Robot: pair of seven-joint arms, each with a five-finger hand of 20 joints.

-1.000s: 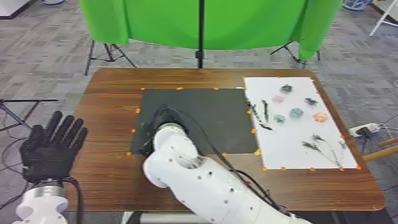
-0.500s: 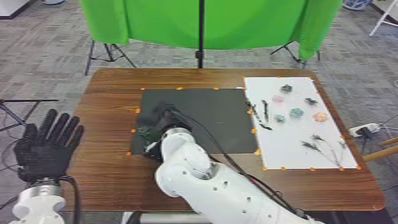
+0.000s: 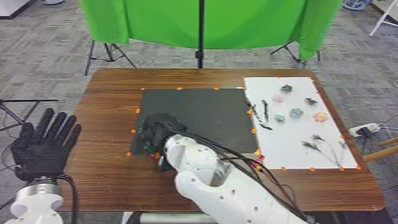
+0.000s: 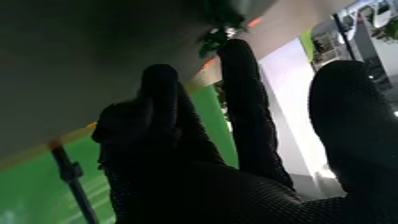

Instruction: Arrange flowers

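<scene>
the right hand (image 3: pixel 162 127) is hovering or resting low on the left part of the black mat (image 3: pixel 200 107); which of the two, the pictures are not settling. its glove is hiding that corner of the mat, and the right arm (image 3: pixel 213 175) with its dark cables (image 3: pixel 235 155) is covering part of the mat's near edge. in the right wrist view one finger is standing straight, the others are bending loosely, and the thumb is standing well apart, pinching nothing. a dark green leafy sprig (image 4: pixel 211 40) is showing near the straight finger's tip; whether they are touching is hard to tell, and the upper part of the sprig is running out of view.

the left hand (image 3: pixel 43 152) is hovering off the table's left side, its fingers straight and a little spread.

on the white sheet (image 3: pixel 298 132) small flower heads (image 3: pixel 320 117) are sitting apart, pale pink, peach, bluish and dark, their petals blurring. dark twigs (image 3: pixel 265 111) are lying along its left edge, and thin-stemmed sprigs (image 3: pixel 311 146) are lying nearer the robot.
</scene>
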